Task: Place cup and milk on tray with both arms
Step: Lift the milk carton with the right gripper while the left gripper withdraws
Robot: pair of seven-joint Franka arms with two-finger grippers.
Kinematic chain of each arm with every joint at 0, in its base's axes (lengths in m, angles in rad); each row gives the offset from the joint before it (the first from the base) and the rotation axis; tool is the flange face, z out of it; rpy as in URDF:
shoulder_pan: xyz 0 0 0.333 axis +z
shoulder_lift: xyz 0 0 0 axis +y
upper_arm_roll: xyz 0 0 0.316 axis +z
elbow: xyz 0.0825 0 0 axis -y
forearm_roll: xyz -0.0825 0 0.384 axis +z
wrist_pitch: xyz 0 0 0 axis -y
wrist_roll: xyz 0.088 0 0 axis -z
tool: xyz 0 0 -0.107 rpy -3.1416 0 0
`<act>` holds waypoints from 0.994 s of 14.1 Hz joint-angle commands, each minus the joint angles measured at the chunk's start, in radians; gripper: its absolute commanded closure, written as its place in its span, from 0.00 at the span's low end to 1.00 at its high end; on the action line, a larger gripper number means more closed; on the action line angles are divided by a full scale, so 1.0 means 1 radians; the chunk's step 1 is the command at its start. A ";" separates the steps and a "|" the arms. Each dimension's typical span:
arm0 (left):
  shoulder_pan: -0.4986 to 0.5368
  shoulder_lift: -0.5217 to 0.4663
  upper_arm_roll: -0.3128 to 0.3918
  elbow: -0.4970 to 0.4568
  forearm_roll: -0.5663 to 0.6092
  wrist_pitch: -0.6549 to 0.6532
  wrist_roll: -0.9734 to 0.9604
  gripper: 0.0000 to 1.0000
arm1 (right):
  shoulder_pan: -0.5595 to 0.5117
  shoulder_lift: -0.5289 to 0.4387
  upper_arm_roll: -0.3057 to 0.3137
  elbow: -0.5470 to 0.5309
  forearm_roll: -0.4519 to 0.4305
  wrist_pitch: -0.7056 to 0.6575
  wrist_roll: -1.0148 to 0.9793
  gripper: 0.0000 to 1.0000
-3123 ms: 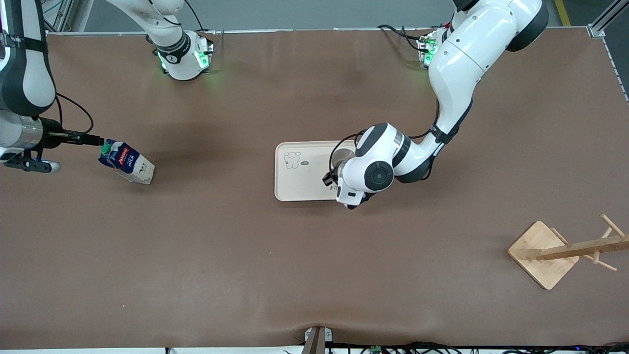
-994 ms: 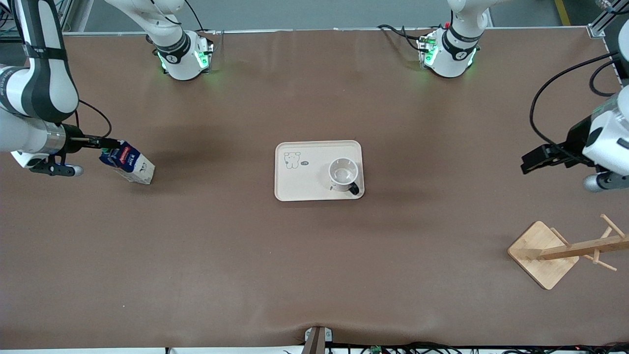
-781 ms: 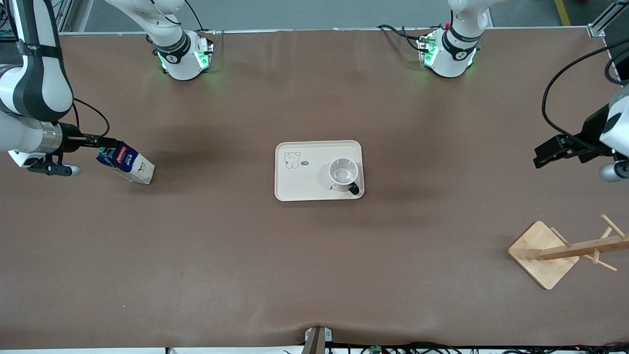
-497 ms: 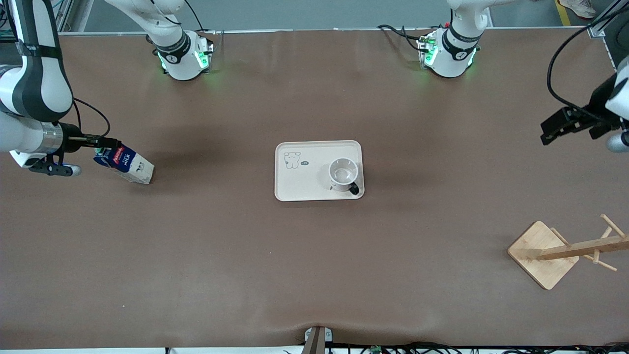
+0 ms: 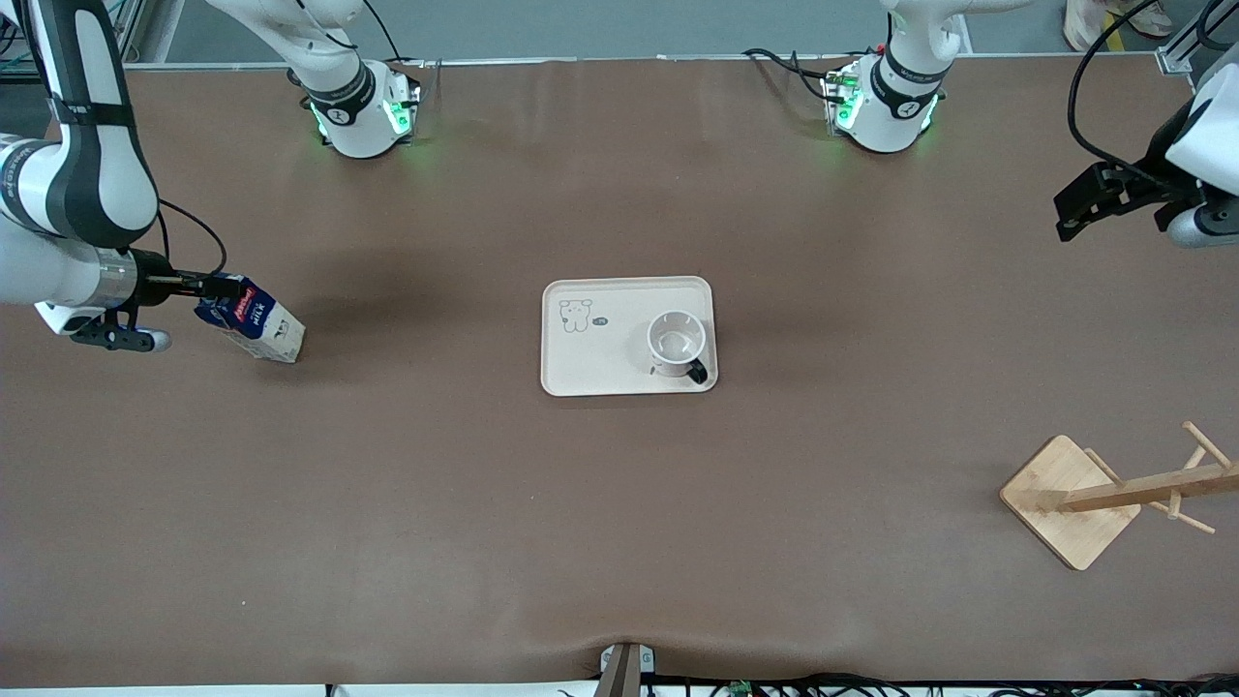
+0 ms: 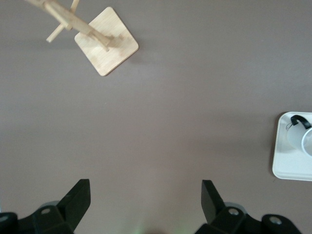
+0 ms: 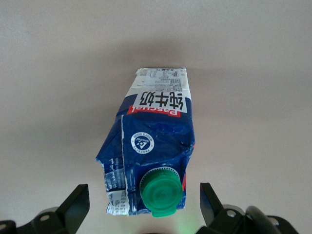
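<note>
Cup (image 5: 676,342) is sitting upright on the tray (image 5: 590,363), at the tray's end toward the left arm, handle pointing at the front camera. That half looks done.

Milk (image 5: 254,323) is standing on the table well apart from the tray, toward the right arm's end, about level with it from the front camera. In the front view it is appearing to lean; can't tell whether that is real tilt or camera angle.

Right gripper (image 7: 144,207) is sitting at the carton's top, jaws wide, one finger either side of the green cap (image 7: 160,195), not clamping anything.

Left gripper (image 5: 1089,203) is up over bare table, far from the tray toward the left arm's end, jaws wide and empty, waiting.

Handling, my read: carton is light, thin board, walls flexing and already dented near the gable. The printed surface is probably slick. I'd be taking hold across the flat walls just under the gable, not on the cap or the ridge, with moderate squeeze. A high hold on a tall narrow box is risking swing, so keep the carry level.
</note>
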 commanded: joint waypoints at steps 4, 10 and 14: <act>-0.014 -0.103 0.027 -0.086 -0.023 0.018 0.018 0.00 | 0.002 0.008 -0.008 -0.031 -0.016 0.063 -0.023 0.00; -0.009 -0.103 0.021 -0.091 -0.042 0.015 0.002 0.00 | -0.001 0.008 -0.008 -0.079 -0.015 0.138 -0.021 0.58; -0.008 -0.095 0.019 -0.092 -0.061 0.009 0.001 0.00 | -0.002 0.002 -0.006 -0.065 -0.015 0.050 -0.063 1.00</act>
